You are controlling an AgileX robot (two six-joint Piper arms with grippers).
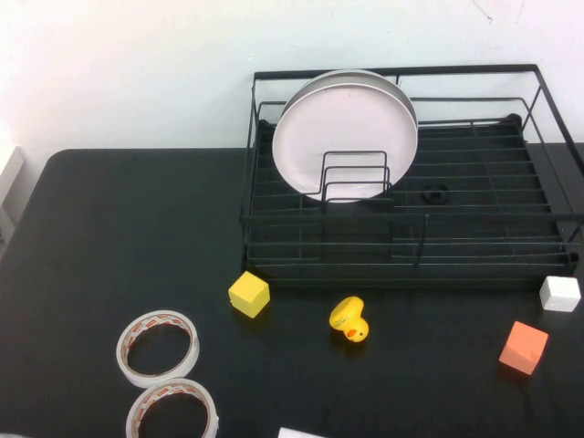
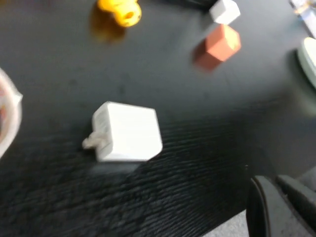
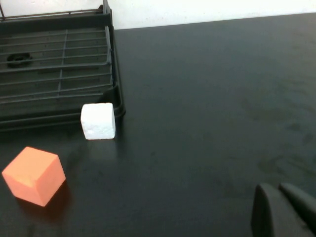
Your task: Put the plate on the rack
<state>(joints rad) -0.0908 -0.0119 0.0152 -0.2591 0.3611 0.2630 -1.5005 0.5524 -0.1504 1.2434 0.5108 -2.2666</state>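
Observation:
The pale pink plate [image 1: 347, 128] stands upright on edge in the left part of the black wire rack [image 1: 474, 246], leaning against the looped dividers [image 1: 356, 173]. The rack stands at the back right of the black table, and its corner also shows in the right wrist view [image 3: 59, 74]. Neither arm shows in the high view. My left gripper [image 2: 276, 183] is shut and empty, low over the table's front near a white plug-like block [image 2: 127, 132]. My right gripper [image 3: 276, 188] is shut and empty, over bare table to the right of the rack.
In front of the rack lie a yellow cube [image 1: 248, 294], a yellow rubber duck [image 1: 349, 320], an orange cube [image 1: 524, 348] and a white cube [image 1: 559, 293]. Two tape rolls [image 1: 157, 348] lie at the front left. A small black ring [image 1: 435, 193] sits in the rack.

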